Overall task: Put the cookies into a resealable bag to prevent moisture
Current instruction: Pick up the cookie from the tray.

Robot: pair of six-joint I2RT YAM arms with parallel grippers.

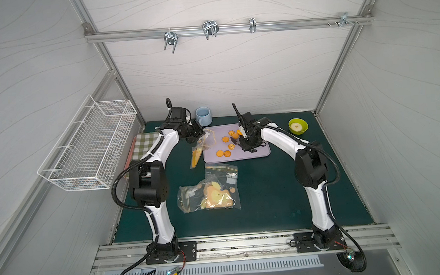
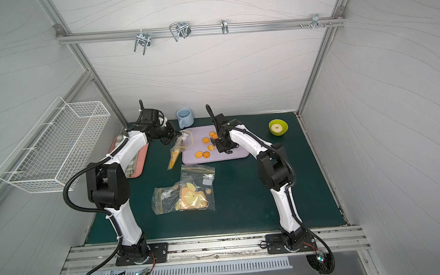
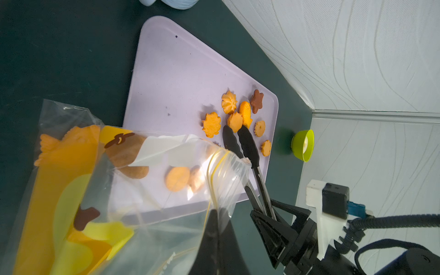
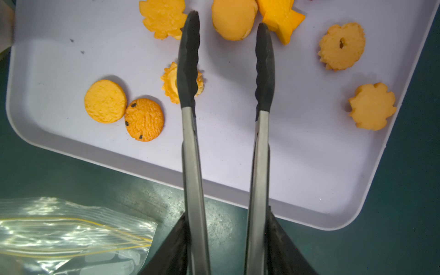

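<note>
- Cookies (image 4: 104, 101) lie loose on lilac tray (image 1: 263, 152) at the back of the green mat; orange rounds, flowers, a fish, plus one dark brown star (image 3: 257, 101) near the tray's corner.
- Right gripper (image 4: 226, 242) is clamped on the handles of metal tongs (image 4: 190, 154), pointed down over the tray.
- Tongs' black tips stand apart, straddling a smooth round cookie (image 4: 234, 21); can't tell if they touch it.
- One tong tip overlaps a sun-shaped cookie (image 4: 170, 83) in the right wrist view.
- Left gripper (image 1: 202, 136) is pinched tight on the rim of the resealable bag (image 3: 107, 190), holding it up at the tray's left edge, mouth toward the tray.
- Bag has orange and yellow print; can't tell if any cookie is inside.
- Spare bags (image 1: 212, 193) lie flat mid-mat, one nearly touching the tray.
- Blue mug (image 1: 203, 116) sits behind the tray, green bowl (image 1: 298, 126) to its right.
</note>
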